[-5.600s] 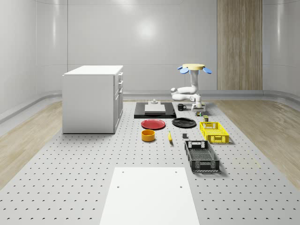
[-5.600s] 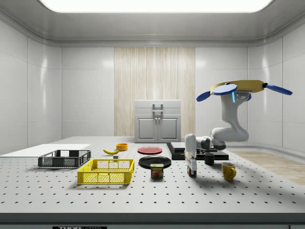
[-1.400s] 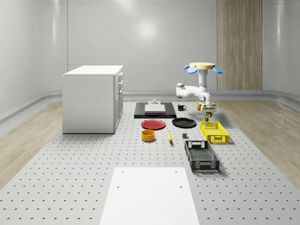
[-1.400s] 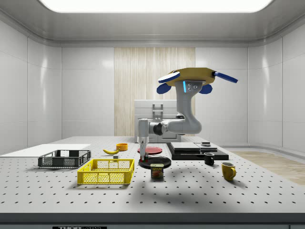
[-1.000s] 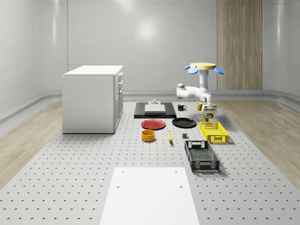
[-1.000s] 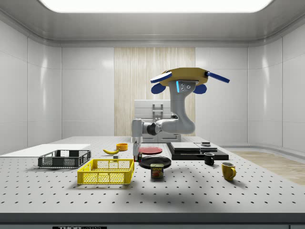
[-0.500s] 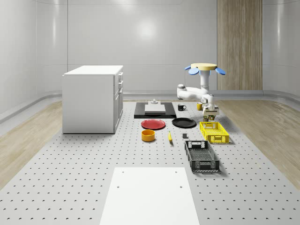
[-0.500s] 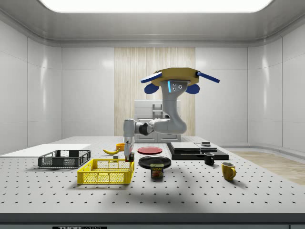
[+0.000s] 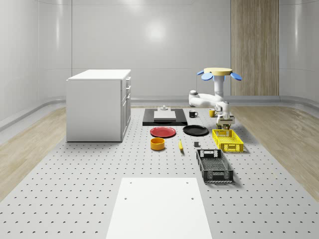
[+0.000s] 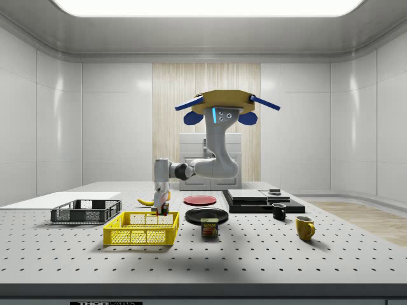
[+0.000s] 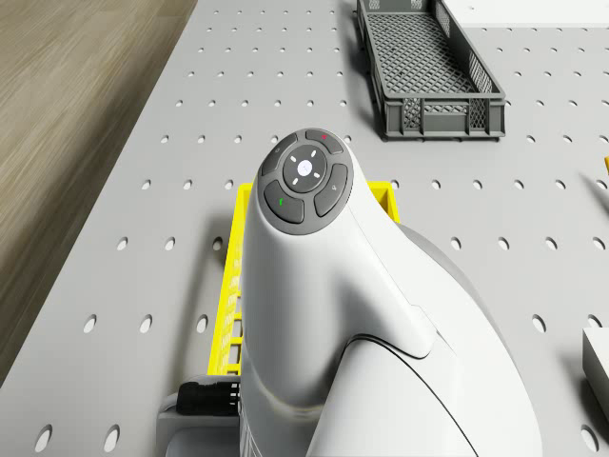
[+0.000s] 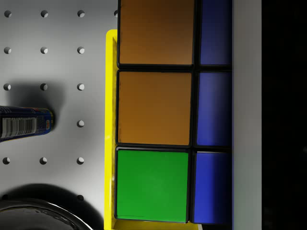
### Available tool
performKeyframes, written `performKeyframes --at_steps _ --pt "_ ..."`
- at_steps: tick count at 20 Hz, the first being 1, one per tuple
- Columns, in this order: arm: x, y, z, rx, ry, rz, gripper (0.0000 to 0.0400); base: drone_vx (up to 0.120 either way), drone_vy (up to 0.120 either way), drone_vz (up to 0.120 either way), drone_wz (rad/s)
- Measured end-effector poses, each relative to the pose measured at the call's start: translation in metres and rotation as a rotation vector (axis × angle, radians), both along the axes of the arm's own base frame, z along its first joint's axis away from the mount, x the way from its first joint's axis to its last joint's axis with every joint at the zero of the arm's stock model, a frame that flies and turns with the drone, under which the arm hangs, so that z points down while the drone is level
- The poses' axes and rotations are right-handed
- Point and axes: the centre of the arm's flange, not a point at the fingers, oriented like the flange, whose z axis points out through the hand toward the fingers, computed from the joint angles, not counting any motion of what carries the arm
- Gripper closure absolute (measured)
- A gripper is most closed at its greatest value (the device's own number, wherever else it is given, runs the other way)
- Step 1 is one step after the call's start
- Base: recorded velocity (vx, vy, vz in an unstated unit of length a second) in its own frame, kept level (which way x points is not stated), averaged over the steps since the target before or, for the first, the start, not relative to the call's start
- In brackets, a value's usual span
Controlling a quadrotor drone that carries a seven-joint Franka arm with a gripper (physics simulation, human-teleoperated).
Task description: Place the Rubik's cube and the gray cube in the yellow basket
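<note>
Hovering beside the yellow basket [image 10: 141, 228], the drone [image 10: 221, 105] holds its claw [image 10: 161, 204], gripping the Rubik's cube [image 12: 165, 110], over the basket's end; next, lower and release.

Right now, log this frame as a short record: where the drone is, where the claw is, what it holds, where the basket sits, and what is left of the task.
drone: hovers above the table, near the yellow basket's far end
claw: pointing down just above the basket's end nearest the Spam can
held: Rubik's cube between the fingers, orange, green and blue squares visible in the wrist view
basket: on the perforated table, beside the dark gray crate
remaining: cube not yet released; gray cube cannot be made out
</note>
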Motion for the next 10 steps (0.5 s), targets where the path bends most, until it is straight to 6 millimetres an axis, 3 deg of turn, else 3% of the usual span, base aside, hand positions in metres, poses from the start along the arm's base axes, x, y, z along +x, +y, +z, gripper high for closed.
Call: performKeyframes --at_steps 2,9,10 --pt "0.000 0.000 0.000 0.000 0.000 0.000 0.0079 0.100 0.000 0.000 0.000" --pt "0.000 0.000 0.019 0.000 0.000 0.000 0.0079 0.000 0.000 0.000 0.000" --pt "0.000 0.000 0.023 0.000 0.000 0.000 0.0079 0.000 0.000 -0.120 0.000"
